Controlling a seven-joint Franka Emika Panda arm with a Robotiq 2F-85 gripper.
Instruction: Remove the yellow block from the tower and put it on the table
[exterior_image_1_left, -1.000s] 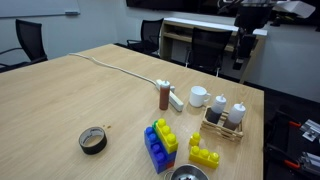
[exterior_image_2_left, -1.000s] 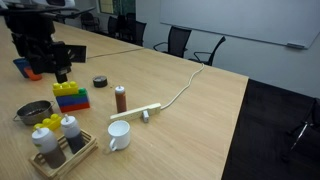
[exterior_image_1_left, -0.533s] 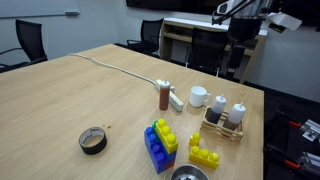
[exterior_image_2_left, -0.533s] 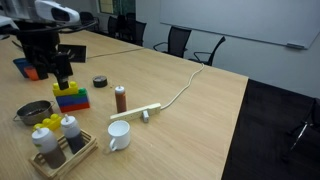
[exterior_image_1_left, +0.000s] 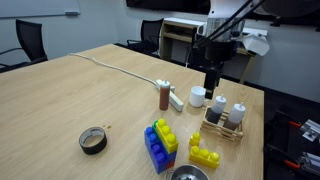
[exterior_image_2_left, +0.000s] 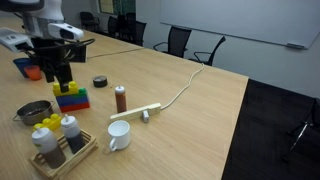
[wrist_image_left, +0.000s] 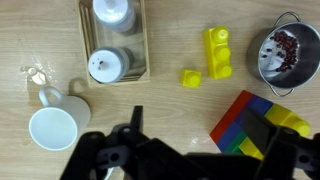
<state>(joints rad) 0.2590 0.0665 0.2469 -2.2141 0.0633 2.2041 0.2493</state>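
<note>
The tower (exterior_image_1_left: 158, 147) stands near the table's front edge, with a large red base brick and a small green brick. The yellow block (exterior_image_1_left: 166, 135) sits on top of it. Both also show in an exterior view, the tower (exterior_image_2_left: 70, 100) and the yellow block (exterior_image_2_left: 67, 88). In the wrist view the tower (wrist_image_left: 240, 118) lies at lower right, with the yellow block (wrist_image_left: 290, 122) at its edge. My gripper (exterior_image_1_left: 211, 80) hangs open and empty above the table (exterior_image_1_left: 90, 95), over the wood between the mug and the tower. Its open fingers (wrist_image_left: 195, 128) frame bare wood.
A stepped yellow brick piece (exterior_image_1_left: 205, 154) lies beside the tower. A metal bowl (wrist_image_left: 285, 48), a white mug (exterior_image_1_left: 198, 96), a wooden caddy with bottles (exterior_image_1_left: 225, 120), a brown shaker (exterior_image_1_left: 164, 95), a tape roll (exterior_image_1_left: 93, 140) and a white cable (exterior_image_1_left: 110, 65) are on the table.
My gripper has come down and moved a little way over the table, to above the wood between the mug and the tower. The bricks have not moved.
</note>
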